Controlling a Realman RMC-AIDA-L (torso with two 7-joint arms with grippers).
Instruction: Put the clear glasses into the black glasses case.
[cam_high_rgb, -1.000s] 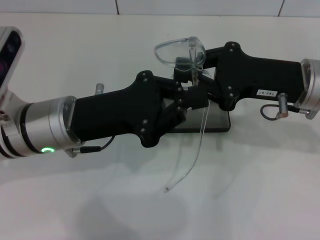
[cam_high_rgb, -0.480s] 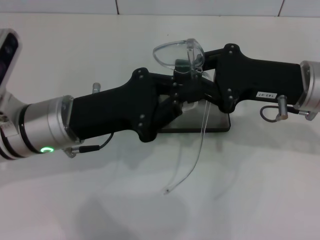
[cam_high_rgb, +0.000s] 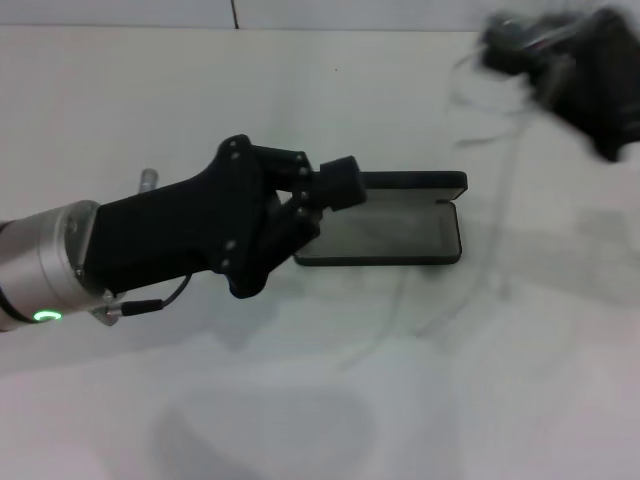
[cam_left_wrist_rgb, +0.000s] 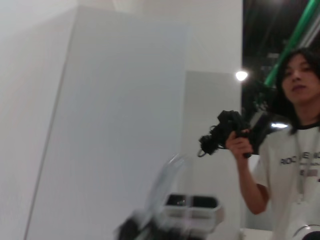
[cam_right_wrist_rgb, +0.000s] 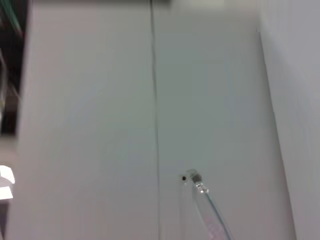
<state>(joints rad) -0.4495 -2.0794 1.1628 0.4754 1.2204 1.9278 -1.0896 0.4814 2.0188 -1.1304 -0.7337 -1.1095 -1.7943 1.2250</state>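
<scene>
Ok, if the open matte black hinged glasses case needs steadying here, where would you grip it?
Probably the lid of the black glasses case, pinched across its thin top edge from above: it stands up at the far side, while the tray lies flat on the table. Take the right half; the left gripper crowds the left end.

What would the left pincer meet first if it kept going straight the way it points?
Probably the raised lid of the open black case. In the head view the left pincer points toward the robot's right, its tip level with that lid's near end. Its height above the case is unclear, so it might pass over.
</scene>
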